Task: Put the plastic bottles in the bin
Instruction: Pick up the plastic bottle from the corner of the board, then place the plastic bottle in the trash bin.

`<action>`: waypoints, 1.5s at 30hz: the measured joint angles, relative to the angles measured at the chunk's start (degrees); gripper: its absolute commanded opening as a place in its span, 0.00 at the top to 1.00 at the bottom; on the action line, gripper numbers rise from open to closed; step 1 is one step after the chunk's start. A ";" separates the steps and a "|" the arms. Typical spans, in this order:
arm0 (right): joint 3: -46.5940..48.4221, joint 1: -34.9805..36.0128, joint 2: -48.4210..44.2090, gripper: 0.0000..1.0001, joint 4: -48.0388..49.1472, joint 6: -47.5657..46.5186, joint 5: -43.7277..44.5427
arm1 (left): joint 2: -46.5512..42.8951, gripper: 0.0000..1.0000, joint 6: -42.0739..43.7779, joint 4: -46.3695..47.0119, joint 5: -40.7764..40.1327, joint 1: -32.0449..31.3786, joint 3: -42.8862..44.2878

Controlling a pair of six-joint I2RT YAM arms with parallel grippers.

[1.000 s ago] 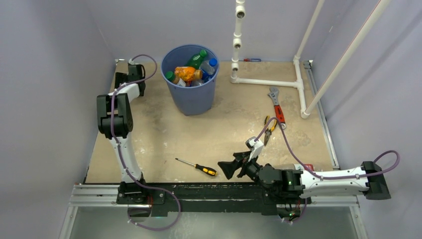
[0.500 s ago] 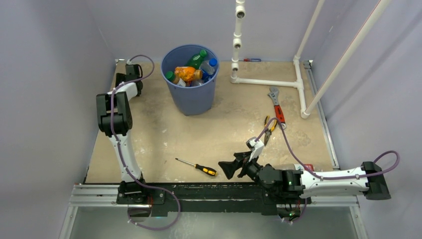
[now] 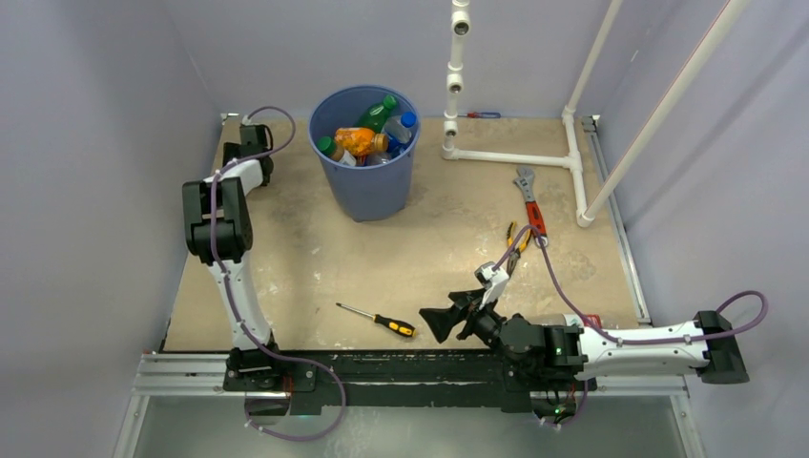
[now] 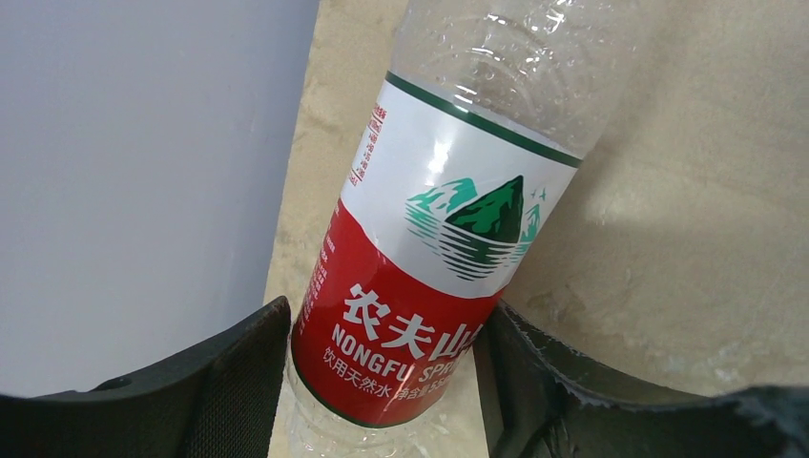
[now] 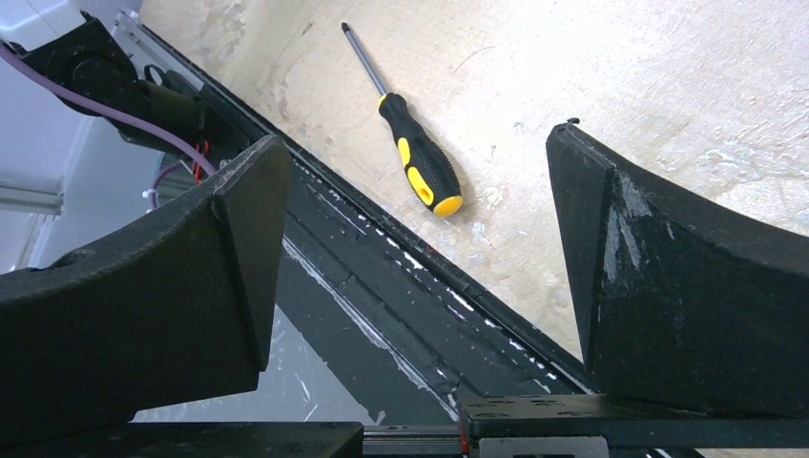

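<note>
Top external view shows a tan table (image 3: pixel 305 258) walled in by pale panels, with a white pipe frame (image 3: pixel 515 157) standing along its far right side. At the far edge, left of the pipes, sits the blue bin (image 3: pixel 367 191). It holds a heap of plastic bottles (image 3: pixel 367 141), among them an orange-filled one (image 3: pixel 361 141) lying across the top, a green one (image 3: pixel 378 114) and a clear one with a blue cap (image 3: pixel 404 126).

The left arm reaches to the table's far left corner, well left of the bin. The left wrist view shows the left gripper (image 4: pixel 382 329) there with one more bottle (image 4: pixel 429 239) between its fingers (image 4: pixel 238 382). This bottle is clear with a red-and-white label and rests by the wall edge. Both pads press against its sides, so the jaws are partly closed around it. Whether the bottle stands or lies cannot be told.

The right arm lies low along the near edge. The right gripper (image 3: pixel 434 320) is spread wide and holds nothing.

A red-handled wrench (image 3: pixel 530 202) lies on the right side of the table, near the pipe frame. A yellow-and-black screwdriver (image 5: pixel 420 162) lies near the front edge, just left of the right gripper and not touching it.
</note>
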 measured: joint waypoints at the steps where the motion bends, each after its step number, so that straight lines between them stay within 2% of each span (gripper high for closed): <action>1: 0.00 0.00 -0.02 0.03 0.00 0.00 0.00 | -0.50 0.51 -0.28 -0.04 0.24 0.00 -0.57; 6: -0.02 0.00 -0.33 0.03 0.00 -0.02 0.22 | -4.50 0.56 -2.78 -1.22 2.08 0.00 -4.66; 12: -0.02 0.00 -0.37 0.03 0.09 -0.44 0.26 | -16.11 0.59 -8.90 -1.01 4.59 0.00 -14.64; 20: -0.02 0.00 -0.63 0.03 1.16 -1.11 0.24 | -38.38 0.61 -24.81 -1.29 13.22 -0.09 -27.69; 26: -0.13 0.00 -2.25 0.04 1.20 -1.11 0.26 | -56.89 0.63 -33.22 -2.82 18.51 -0.57 -36.92; 32: -0.26 0.00 -2.80 0.04 1.22 -1.11 0.52 | -68.50 0.67 -39.74 -5.46 22.32 -4.20 -41.03; 37: -0.26 0.00 -1.29 0.04 1.33 -1.14 1.01 | -77.92 0.69 -46.25 -7.89 25.92 -10.51 -49.68; 40: -0.26 0.00 0.17 0.04 1.70 -1.40 0.94 | -83.93 0.69 -48.65 -10.95 27.50 -12.09 -50.21; 45: -0.26 0.00 2.86 0.04 3.50 -2.12 -0.20 | -89.96 0.71 -50.18 -12.48 28.65 -13.16 -44.24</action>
